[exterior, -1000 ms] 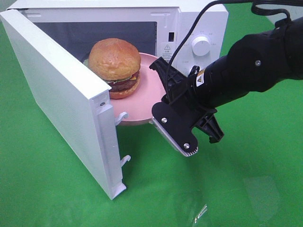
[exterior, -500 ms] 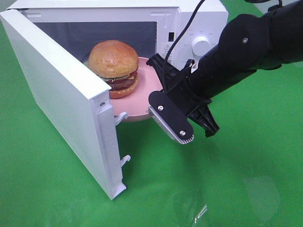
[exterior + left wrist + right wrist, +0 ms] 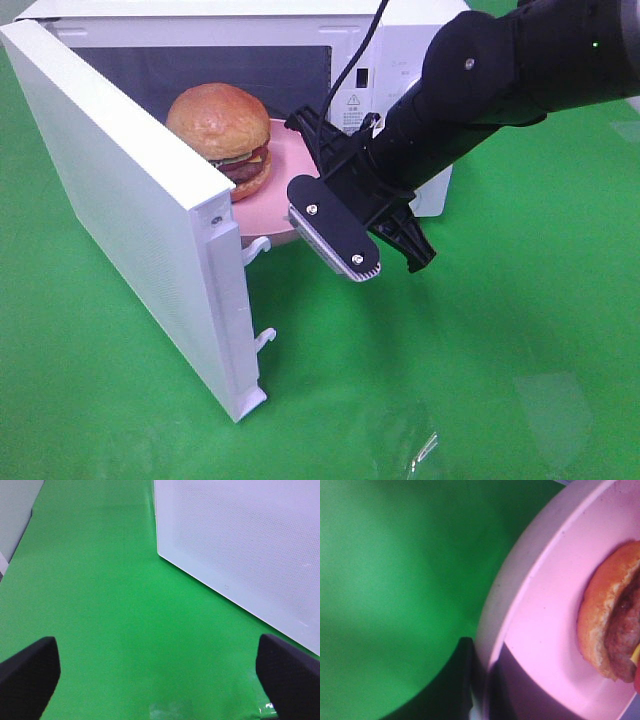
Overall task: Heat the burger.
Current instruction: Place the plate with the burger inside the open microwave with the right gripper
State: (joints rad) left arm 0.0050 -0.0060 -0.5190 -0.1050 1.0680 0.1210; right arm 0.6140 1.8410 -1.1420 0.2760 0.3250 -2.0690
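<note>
The right gripper's (image 3: 305,212) jaws are closed tight on the near rim of the pink plate (image 3: 275,192); the right wrist view shows the rim pinched between the dark fingers. The burger (image 3: 220,135) sits on that plate, on the side away from the grip, at the mouth of the microwave (image 3: 250,8), just behind the edge of its open door (image 3: 120,220). I can't tell whether the plate already rests on the oven floor or is carried in the air.

Off to the side, the left gripper (image 3: 160,680) hangs with its jaws spread wide and nothing between them, over the green cloth (image 3: 500,350) beside the outer face of the door.

As I judge it, the task is about midway: the door is open and the burger is going in, but the plate's front rim sticks out of the opening. Seating it, letting go, shutting the door and starting the oven remain.

The only writing is a small warning sticker (image 3: 352,103) with a triangle on the front panel; its print is too small to read. No brand name shows.
</note>
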